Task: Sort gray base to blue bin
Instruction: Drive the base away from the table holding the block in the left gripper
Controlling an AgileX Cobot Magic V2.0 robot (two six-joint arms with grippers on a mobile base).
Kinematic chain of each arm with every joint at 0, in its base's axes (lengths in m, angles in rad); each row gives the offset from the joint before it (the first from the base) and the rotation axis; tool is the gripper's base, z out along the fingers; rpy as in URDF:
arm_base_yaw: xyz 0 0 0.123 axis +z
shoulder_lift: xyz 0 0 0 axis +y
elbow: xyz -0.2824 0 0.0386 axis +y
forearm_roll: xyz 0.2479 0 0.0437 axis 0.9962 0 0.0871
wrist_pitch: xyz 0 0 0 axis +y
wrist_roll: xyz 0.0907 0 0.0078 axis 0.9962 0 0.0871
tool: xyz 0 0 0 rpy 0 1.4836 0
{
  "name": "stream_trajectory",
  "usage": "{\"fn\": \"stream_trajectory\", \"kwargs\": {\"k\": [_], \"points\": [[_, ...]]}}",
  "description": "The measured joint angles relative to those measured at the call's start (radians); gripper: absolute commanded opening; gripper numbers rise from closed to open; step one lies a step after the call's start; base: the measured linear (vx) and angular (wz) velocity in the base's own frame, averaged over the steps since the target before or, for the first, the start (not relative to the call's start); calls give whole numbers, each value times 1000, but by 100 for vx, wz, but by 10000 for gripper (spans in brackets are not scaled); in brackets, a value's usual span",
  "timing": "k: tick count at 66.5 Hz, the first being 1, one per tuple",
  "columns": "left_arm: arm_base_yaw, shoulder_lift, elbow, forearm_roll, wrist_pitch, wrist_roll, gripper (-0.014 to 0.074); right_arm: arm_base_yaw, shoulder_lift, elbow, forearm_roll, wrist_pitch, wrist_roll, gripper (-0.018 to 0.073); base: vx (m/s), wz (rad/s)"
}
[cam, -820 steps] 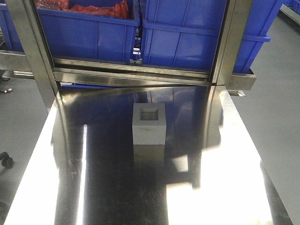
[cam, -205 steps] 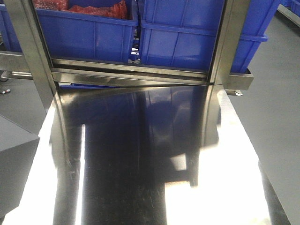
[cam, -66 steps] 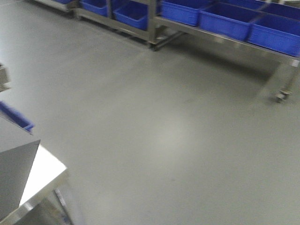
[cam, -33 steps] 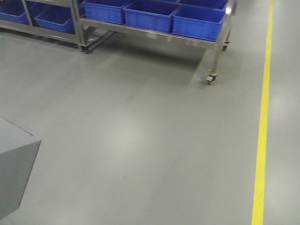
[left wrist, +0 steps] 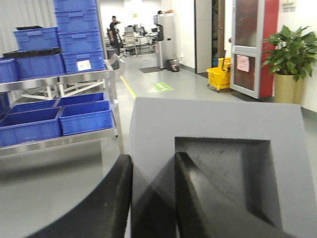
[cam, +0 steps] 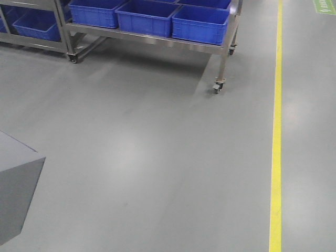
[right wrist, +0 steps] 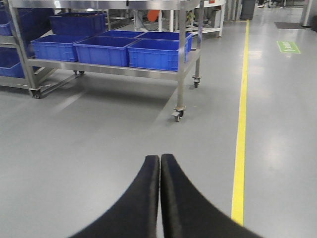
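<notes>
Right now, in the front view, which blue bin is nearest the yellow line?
The rightmost blue bin in the front row, above the caster; its neighbours sit further left.

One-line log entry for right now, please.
left hand: shut on gray base | right hand: shut, empty | blue bins: on wheeled rack ahead | gray base: not yet binned

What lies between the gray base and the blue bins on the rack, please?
Only bare floor, in the front view: the gray base is at lower left, the blue bins on the rack at the top, nothing between them.
</notes>
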Motion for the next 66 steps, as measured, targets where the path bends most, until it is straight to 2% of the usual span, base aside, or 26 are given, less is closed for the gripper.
{"fn": "stream_trajectory", "kwargs": {"k": [66], "points": [[0, 0, 0, 0, 0, 0, 20, 0, 0, 0, 0, 0, 0, -5, 19, -19]]}}
